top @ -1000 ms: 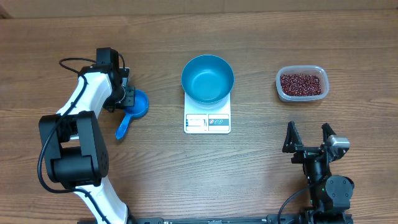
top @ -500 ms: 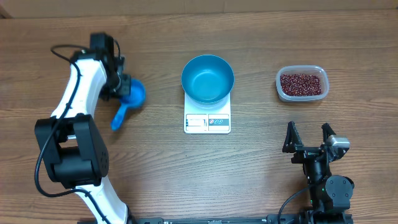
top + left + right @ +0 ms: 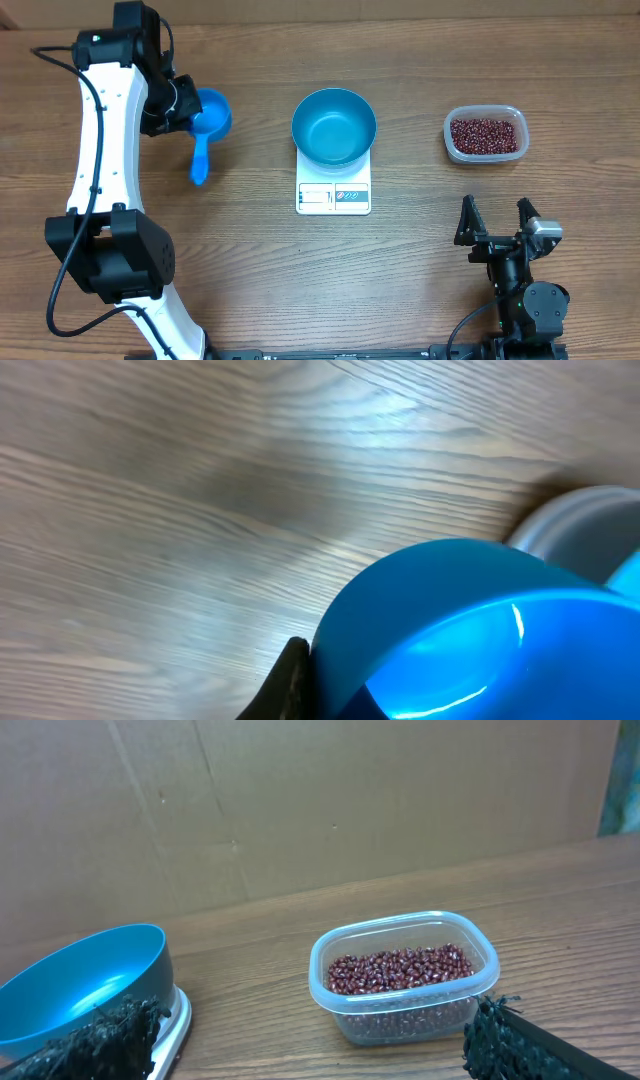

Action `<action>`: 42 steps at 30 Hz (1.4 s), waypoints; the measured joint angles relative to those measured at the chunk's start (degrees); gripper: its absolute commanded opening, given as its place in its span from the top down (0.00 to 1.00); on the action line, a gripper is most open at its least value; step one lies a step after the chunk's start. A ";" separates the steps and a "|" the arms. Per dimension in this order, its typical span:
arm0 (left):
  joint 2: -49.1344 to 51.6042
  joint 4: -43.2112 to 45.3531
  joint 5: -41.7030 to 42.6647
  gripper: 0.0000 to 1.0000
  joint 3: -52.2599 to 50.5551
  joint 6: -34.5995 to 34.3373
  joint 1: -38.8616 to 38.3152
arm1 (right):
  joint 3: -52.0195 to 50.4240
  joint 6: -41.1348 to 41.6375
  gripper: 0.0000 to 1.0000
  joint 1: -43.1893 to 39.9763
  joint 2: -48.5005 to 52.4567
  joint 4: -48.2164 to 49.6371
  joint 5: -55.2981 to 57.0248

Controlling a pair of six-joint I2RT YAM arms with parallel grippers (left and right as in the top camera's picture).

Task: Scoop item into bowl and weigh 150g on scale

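**A:** Where are the beans [image 3: 485,133]?

**B:** In the clear tub [image 3: 448,141], far right on the wooden table [image 3: 300,280], a red-brown heap across its floor.

**A:** And the bowl?

**B:** The blue bowl [image 3: 334,125] sits on the back part of the white scale [image 3: 333,198], mid-table and well apart from the tub. The scale's label strip shows in front of the bowl.

**A:** The left gripper?

**B:** The left gripper [image 3: 182,108] is over at the far left, fingers clamped tight on the cup of a small blue scoop [image 3: 212,113]. The scoop's handle points toward the near edge, and its cup fills much of the left wrist view.

**A:** The right one?

**B:** The right gripper [image 3: 497,222] is near the front right, fingers spread wide with nothing between them, facing the tub.
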 measured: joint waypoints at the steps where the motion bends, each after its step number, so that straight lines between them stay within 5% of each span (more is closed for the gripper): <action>1: 0.00 -0.26 0.72 0.95 0.02 -1.55 0.00 | 0.00 -0.02 0.00 0.00 0.00 0.04 0.02; 10: -0.20 -2.21 -0.57 0.96 0.04 -13.68 -1.62 | 0.00 0.00 0.00 0.00 0.00 0.04 0.02; 26: -7.67 -1.99 -11.10 0.96 0.52 -30.32 -21.35 | 0.00 0.00 0.00 0.00 0.00 0.02 0.02; 42: -7.67 -1.62 -12.17 0.96 0.52 -36.28 -30.01 | 0.00 0.00 0.00 0.00 0.00 0.00 0.02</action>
